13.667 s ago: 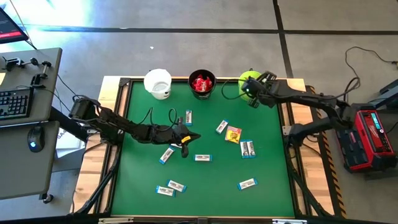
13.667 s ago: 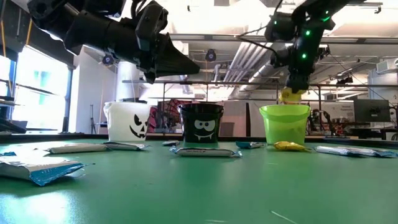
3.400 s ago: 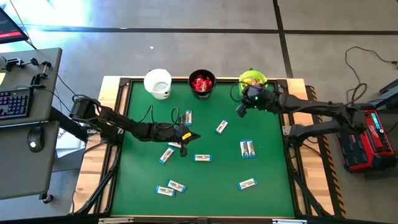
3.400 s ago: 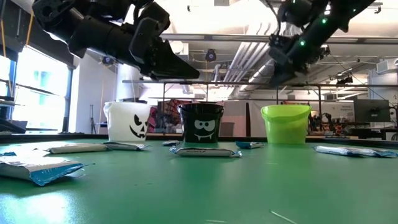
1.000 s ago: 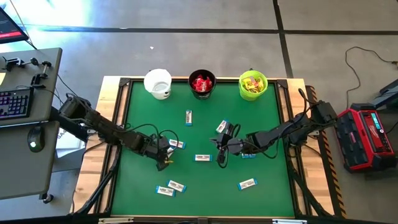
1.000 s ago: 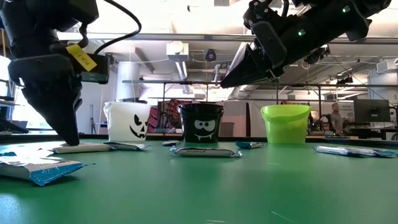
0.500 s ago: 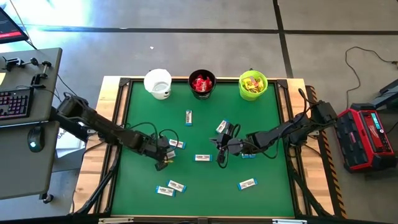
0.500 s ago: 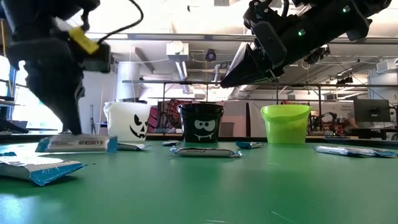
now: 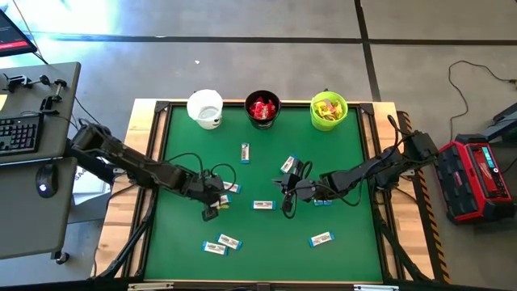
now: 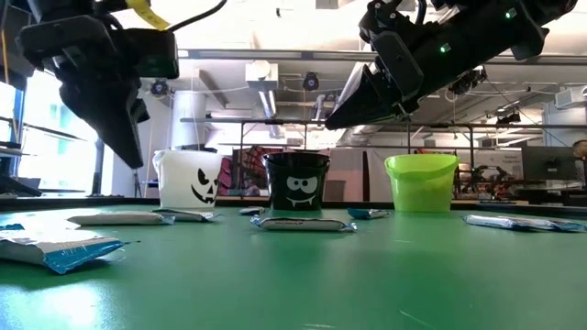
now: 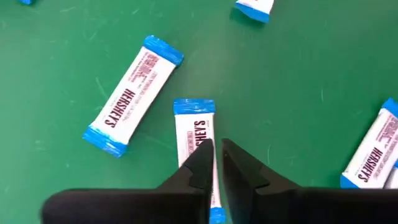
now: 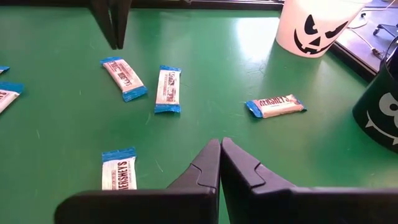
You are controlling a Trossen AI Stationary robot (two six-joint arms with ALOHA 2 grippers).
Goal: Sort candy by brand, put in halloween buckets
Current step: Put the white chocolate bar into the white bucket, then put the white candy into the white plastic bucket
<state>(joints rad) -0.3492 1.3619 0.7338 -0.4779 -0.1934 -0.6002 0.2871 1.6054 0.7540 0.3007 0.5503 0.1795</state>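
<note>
White-and-blue candy bars lie flat and scattered on the green table [image 9: 347, 162]. My left gripper [image 9: 210, 210] [image 11: 217, 152] is shut and hangs just above one bar [image 11: 196, 127] without touching it; in the low view it [image 10: 136, 156] is clear of the table. My right gripper [image 9: 285, 206] [image 12: 221, 149] is shut and hovers over mid-table, near another bar [image 9: 263, 204]. At the far edge stand the white bucket [image 9: 205, 107], the black bucket [image 9: 262, 109] holding red packets, and the lime green bucket [image 9: 328, 111] holding yellow ones.
More bars lie near the near edge [image 9: 230, 240] [image 9: 321, 238] and toward the buckets [image 9: 245, 152] [image 9: 288, 164]. A raised frame runs round the table. A desk with a keyboard [image 9: 18, 133] stands to the left, and a red case [image 9: 478, 182] to the right.
My left gripper has risen from the table, where its tips stood on a white-and-blue bar a second ago. That bar stirred half a second ago and now lies flat again. My right arm came out to mid-table earlier and has kept still since.
</note>
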